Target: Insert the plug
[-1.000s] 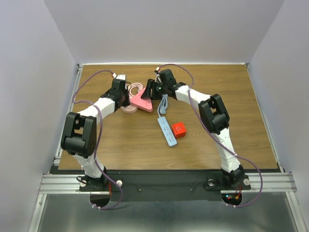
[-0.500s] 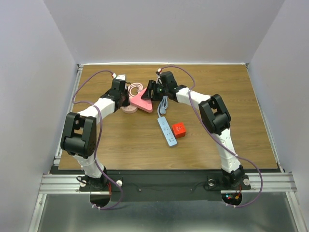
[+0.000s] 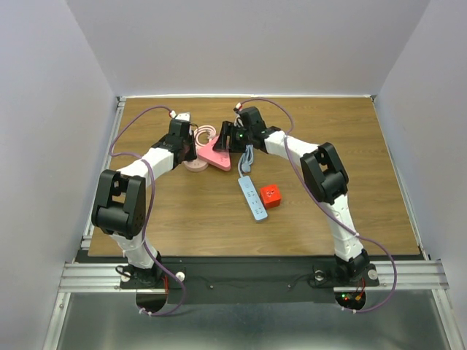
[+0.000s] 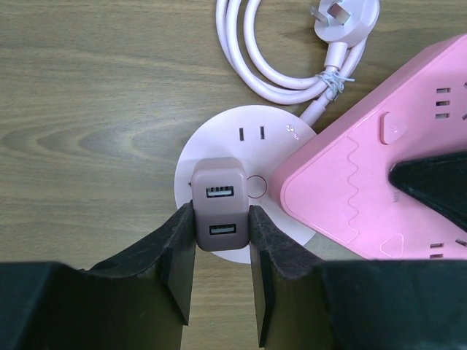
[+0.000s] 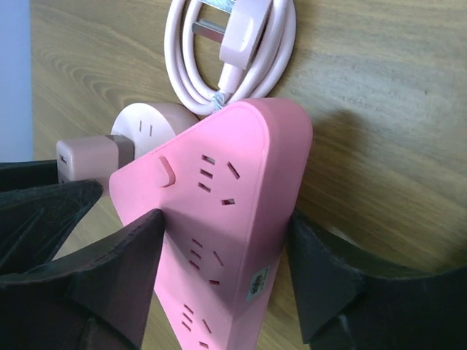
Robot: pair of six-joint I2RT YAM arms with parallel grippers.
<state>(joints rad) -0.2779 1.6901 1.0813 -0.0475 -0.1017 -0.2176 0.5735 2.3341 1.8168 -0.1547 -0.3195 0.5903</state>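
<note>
The red plug (image 3: 271,195) lies on the wooden table (image 3: 350,146), just to the right of the light blue power strip (image 3: 252,197) and not plugged into it. It is well apart from both grippers. A grey cord (image 3: 248,157) runs from the far end of that strip toward the right arm. Both arms reach to the far middle of the table. The left gripper (image 4: 221,219) is pinched on a dusty pink USB charger (image 4: 219,204), with one black finger (image 4: 179,255) flat against each of its sides. The charger has two ports facing up and sits on a round pale pink socket (image 4: 219,138), next to the small button at the socket's centre. A coiled pale pink cable (image 4: 270,65) lies on the wood just beyond the round socket. A pink triangular power strip (image 5: 219,211) overlaps the right edge of the round socket. The right gripper (image 5: 222,240) straddles one rounded corner of this triangular strip. Its dark fingers (image 5: 117,277) are spread wide and close against the two side edges. Whether they squeeze the strip or only flank it cannot be told from these views.
</note>
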